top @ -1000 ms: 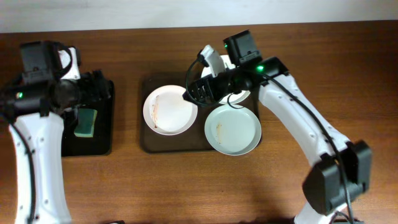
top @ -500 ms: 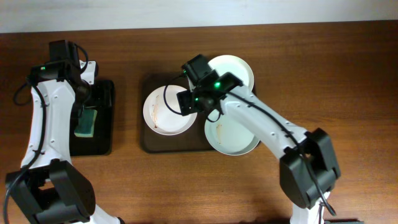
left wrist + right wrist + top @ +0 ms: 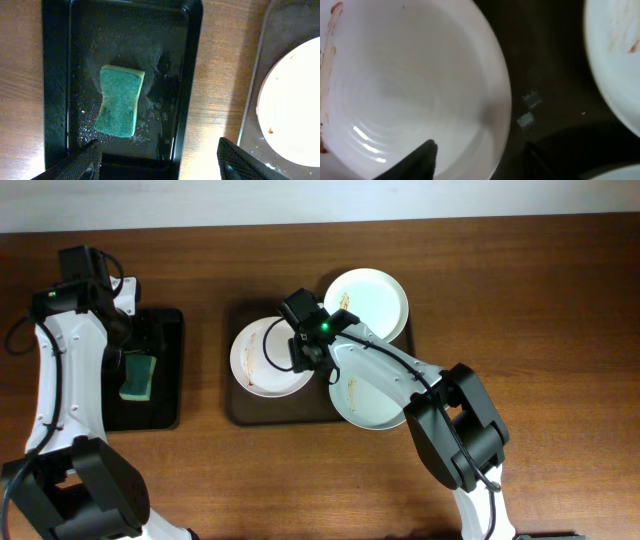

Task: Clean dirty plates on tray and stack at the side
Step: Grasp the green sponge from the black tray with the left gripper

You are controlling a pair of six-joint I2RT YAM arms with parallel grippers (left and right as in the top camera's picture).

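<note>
Grip state: right gripper (image 3: 479, 157) fingers apart, straddling right rim of left plate (image 3: 265, 358); one fingertip over plate well, other over tray (image 3: 238, 408); rim not clamped yet. Left gripper (image 3: 161, 160) spread wide, empty, hung over sponge (image 3: 119, 102) in black tray (image 3: 55, 75).
Far plate (image 3: 368, 300) and near plate (image 3: 375, 395) both partly on tray, overhanging far and near edges respectively.
Plates judged rigid, glazed, slippery, light, chip-prone. Hold best taken at clean right rim; brown-smeared left edge to be avoided.
</note>
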